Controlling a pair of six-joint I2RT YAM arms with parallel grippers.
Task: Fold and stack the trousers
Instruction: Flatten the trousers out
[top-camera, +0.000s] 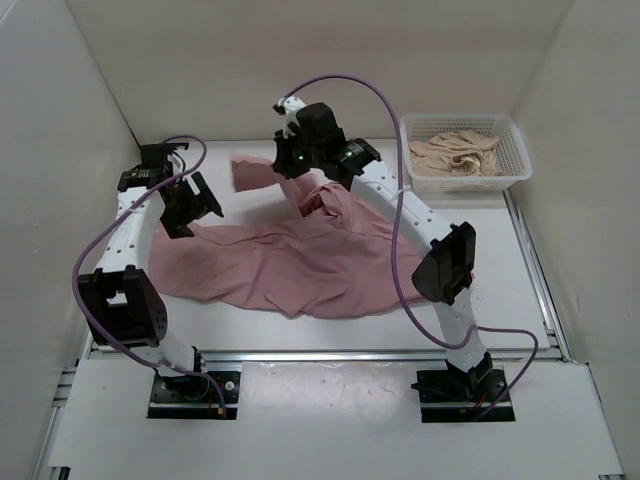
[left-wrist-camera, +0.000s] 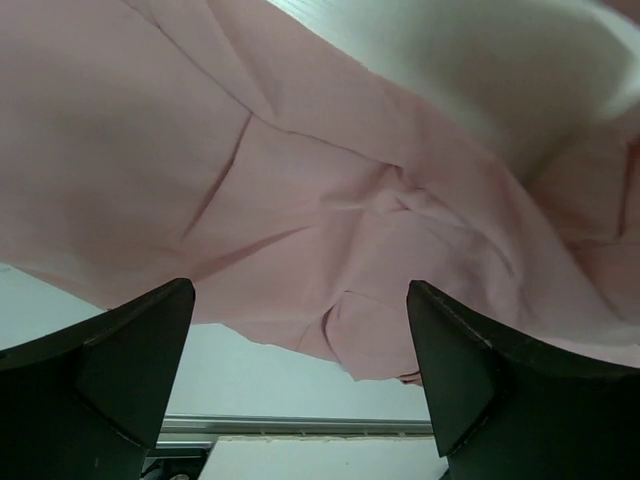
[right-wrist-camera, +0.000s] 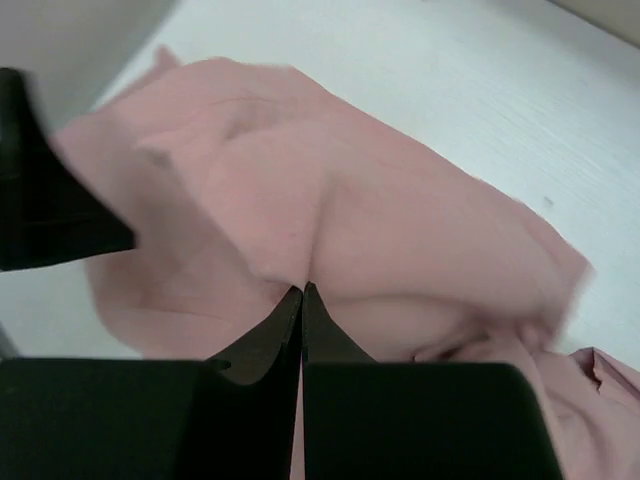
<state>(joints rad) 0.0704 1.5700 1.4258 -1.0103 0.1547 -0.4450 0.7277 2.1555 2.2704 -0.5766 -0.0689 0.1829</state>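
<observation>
A white mesh basket (top-camera: 470, 184) sits at the far right corner of the surface (top-camera: 480, 270), with crumpled beige cloth (top-camera: 455, 155) in it, well apart from the trousers (top-camera: 290, 265). The right arm slants across from near right to far centre, passing over the right part of the trousers and hiding some of it. White walls close in the left, far and right sides.

The right end effector (top-camera: 288, 165) is pinched fully closed, its fingertips meeting on a raised fold of the trousers (right-wrist-camera: 380, 230) at the far centre. From it a flap hangs out to the left, clear of the surface. The left end effector (top-camera: 190, 205) is spread wide and grips nothing, poised over the left edge of the trousers (left-wrist-camera: 300, 180). It does not touch them.

The trousers are dusty pink, thin and soft. They lie rumpled across the middle of the surface, with shallow creases and a seam line.
</observation>
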